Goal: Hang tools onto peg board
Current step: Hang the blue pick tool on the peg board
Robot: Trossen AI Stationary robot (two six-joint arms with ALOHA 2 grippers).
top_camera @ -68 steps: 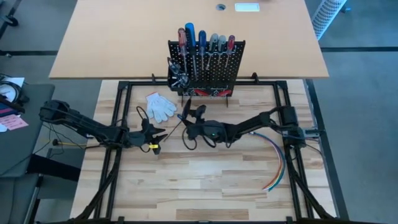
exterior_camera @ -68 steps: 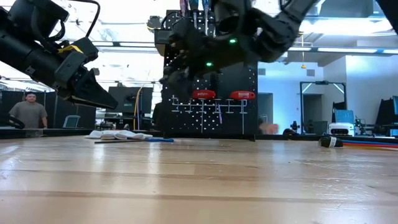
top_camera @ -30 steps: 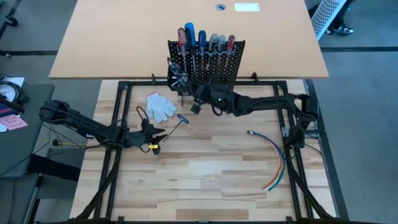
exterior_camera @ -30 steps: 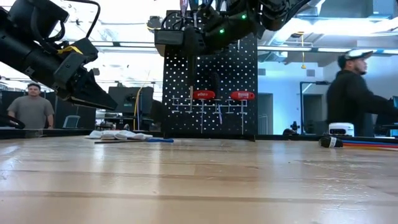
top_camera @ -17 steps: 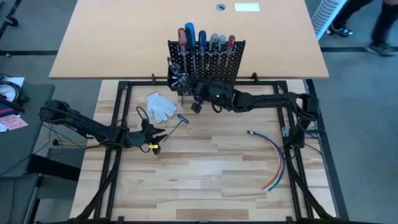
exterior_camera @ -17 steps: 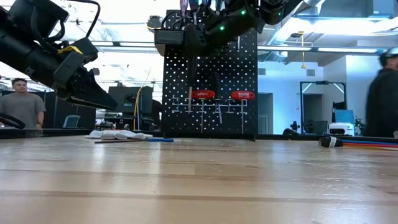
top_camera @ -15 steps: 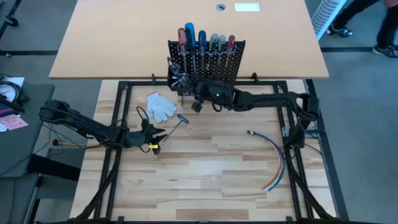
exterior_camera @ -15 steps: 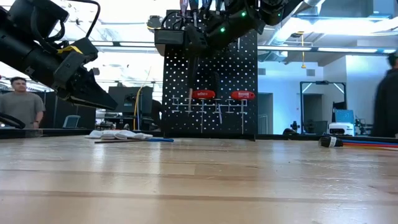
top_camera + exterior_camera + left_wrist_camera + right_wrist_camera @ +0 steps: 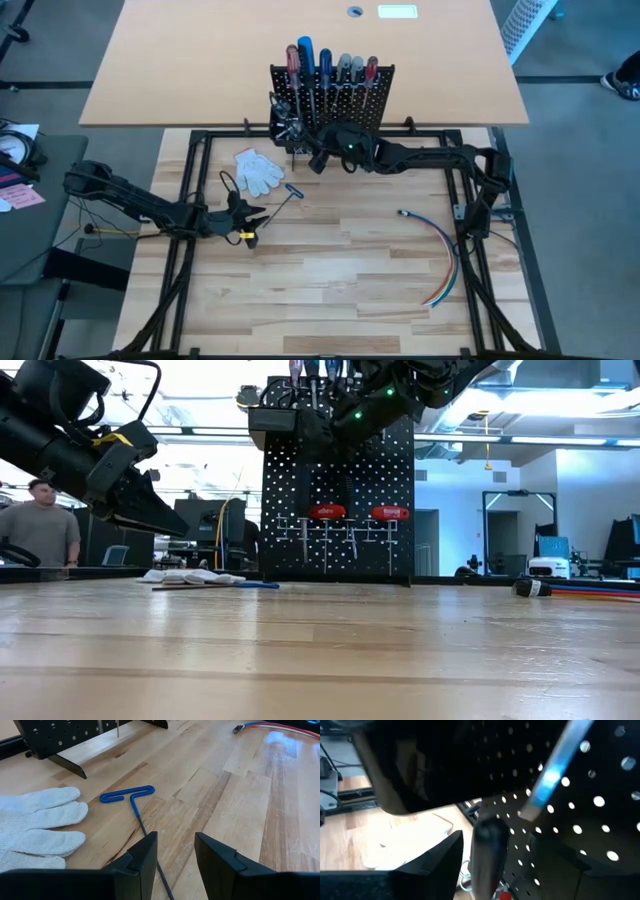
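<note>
Up at twelve o'clock on the pale wooden table (image 9: 330, 290), the small upright black perforated peg board (image 9: 345, 105) stood on its stand, with a row of red-, blue- and grey-handled screwdrivers (image 9: 330, 66) hanging along its top edge. The right claw (image 9: 312, 158) was pressed close against the board's lower left part, beside the small black bin (image 9: 272, 420). Its fingers stood apart in the right wrist view, with a dark rounded handle (image 9: 489, 851) just beside one finger; whether it was touching could not be told.

The left claw (image 9: 252, 214) hovered at about nine o'clock, well apart from the board, fingers partly apart and clamped on nothing. Just ahead of it lay a blue T-handled hex key with a thin dark shaft (image 9: 127, 796), flat on the wood, next to a pair of white knitted gloves (image 9: 259, 170). A bundle of coloured wires (image 9: 443, 262) curved at four o'clock. A person (image 9: 40, 525) stood in the room behind.
</note>
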